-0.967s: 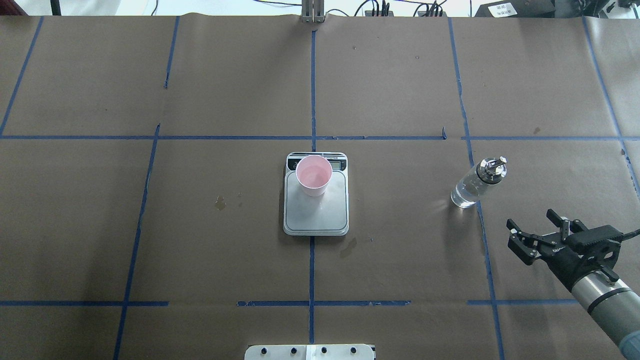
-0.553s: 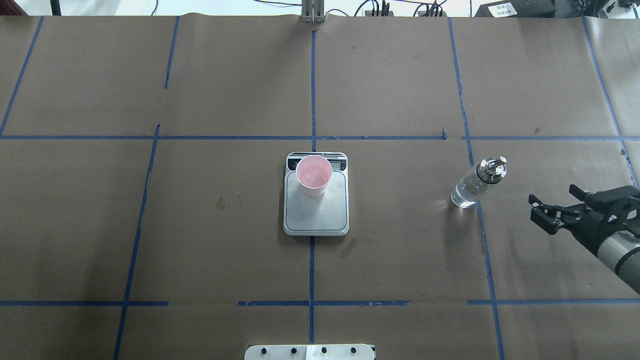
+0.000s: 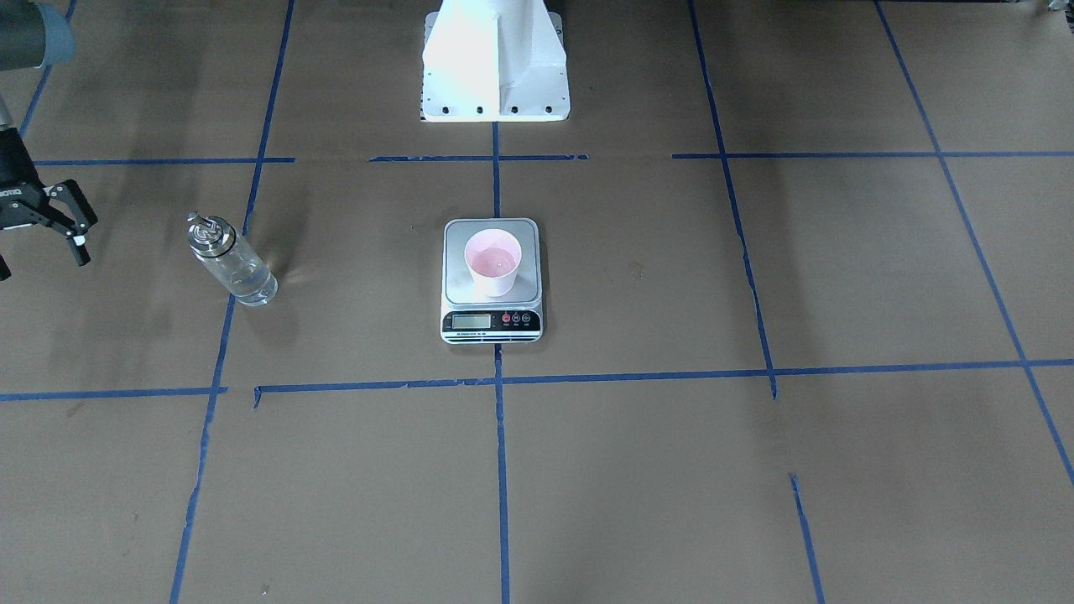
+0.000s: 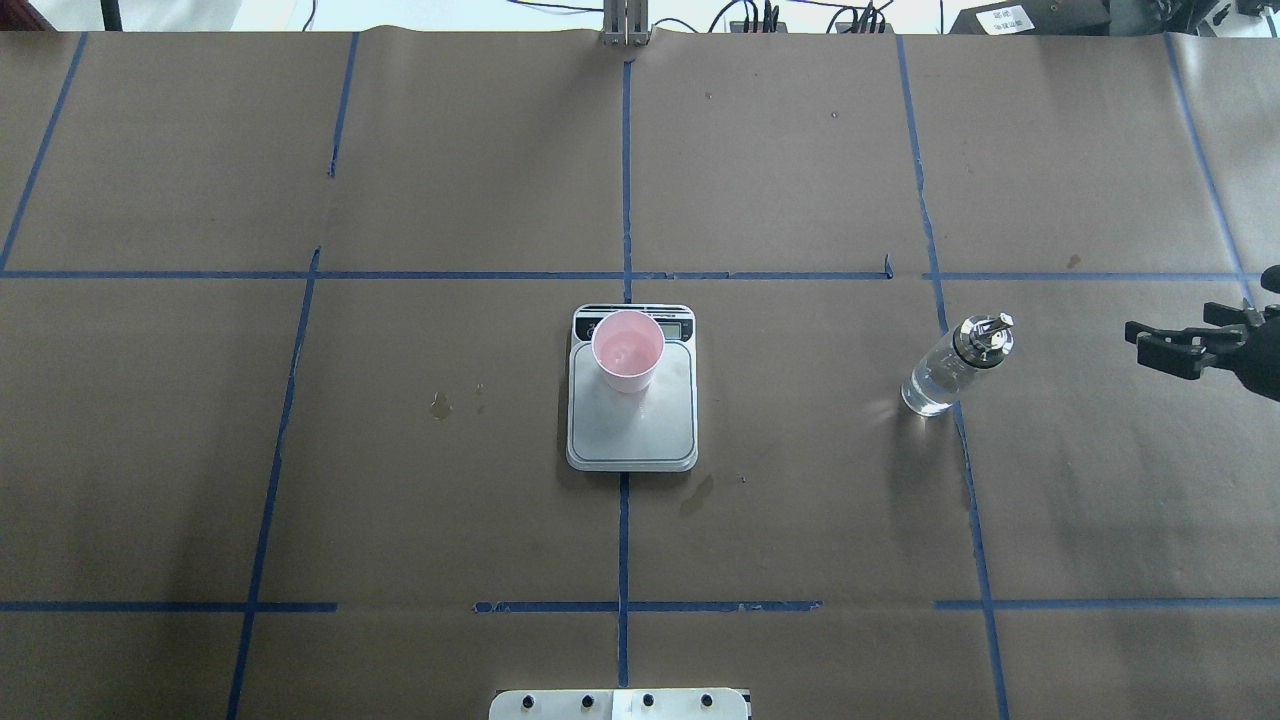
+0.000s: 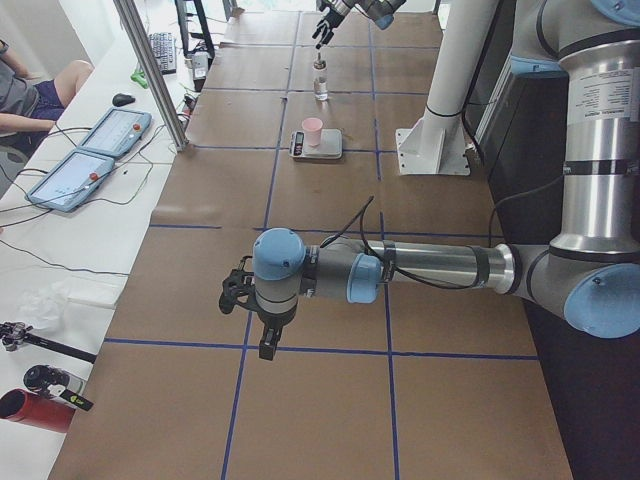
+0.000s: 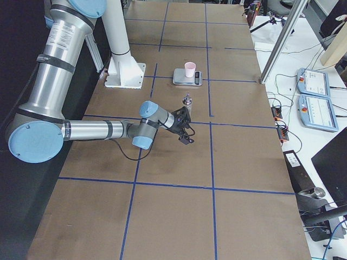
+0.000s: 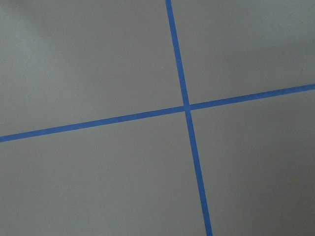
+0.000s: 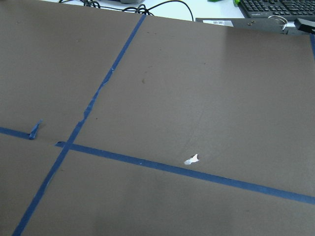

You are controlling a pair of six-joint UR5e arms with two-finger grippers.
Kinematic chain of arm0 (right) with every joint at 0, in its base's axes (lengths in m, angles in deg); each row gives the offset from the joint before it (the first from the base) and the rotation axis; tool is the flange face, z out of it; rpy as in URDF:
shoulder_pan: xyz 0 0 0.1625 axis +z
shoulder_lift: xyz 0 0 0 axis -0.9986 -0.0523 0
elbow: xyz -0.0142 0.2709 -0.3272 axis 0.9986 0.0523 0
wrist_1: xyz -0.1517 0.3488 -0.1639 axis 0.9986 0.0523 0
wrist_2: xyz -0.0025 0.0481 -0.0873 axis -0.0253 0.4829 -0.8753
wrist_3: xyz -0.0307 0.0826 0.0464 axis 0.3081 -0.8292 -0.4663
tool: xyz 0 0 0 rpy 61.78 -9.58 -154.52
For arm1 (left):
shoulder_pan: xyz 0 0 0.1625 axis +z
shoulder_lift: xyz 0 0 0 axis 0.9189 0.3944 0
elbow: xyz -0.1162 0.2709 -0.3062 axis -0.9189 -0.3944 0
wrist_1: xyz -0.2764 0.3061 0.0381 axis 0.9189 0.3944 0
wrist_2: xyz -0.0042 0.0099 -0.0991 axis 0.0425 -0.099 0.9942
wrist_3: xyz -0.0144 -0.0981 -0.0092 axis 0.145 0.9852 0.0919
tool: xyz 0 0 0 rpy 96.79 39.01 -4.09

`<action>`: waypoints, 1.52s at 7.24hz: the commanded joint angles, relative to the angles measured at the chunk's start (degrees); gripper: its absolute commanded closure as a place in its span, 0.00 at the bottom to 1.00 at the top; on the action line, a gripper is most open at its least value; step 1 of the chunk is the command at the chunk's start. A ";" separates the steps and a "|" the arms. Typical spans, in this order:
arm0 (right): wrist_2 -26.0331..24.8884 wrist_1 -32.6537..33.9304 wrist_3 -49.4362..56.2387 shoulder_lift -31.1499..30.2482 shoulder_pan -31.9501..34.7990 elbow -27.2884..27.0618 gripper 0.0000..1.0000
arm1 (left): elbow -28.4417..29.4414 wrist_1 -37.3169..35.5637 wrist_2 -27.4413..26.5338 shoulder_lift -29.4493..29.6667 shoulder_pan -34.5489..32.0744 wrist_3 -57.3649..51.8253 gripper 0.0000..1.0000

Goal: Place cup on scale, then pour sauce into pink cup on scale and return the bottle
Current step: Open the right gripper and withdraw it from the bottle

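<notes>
Small white, pink-lined cup (image 4: pixel 627 350) sits on the flat silver scale (image 4: pixel 632 430); clear glass bottle (image 4: pixel 948 372) stands well right. My right gripper (image 4: pixel 1170 323) hangs wide open, empty; my left gripper (image 5: pixel 246 320) is too.

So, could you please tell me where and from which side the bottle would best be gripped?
Probably grip the bottle on its clear glass body, about mid-height, below the metal pourer cap. It stands upright and the body is a plain cylinder, so a level sideways approach suits. The open right claw is on the robot's right of it, nothing between, so come from there.
</notes>
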 commanded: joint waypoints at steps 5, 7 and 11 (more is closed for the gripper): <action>29.71 54.20 42.71 18.08 34.89 -0.46 0.00 | 0.09 0.13 0.00 0.07 0.09 0.00 0.00; 29.22 65.50 43.74 18.12 36.25 2.15 0.00 | 0.35 0.74 0.00 0.07 0.09 0.00 0.00; 30.17 65.99 45.06 10.56 36.16 3.14 0.00 | 0.26 0.74 0.00 0.07 0.09 0.00 0.00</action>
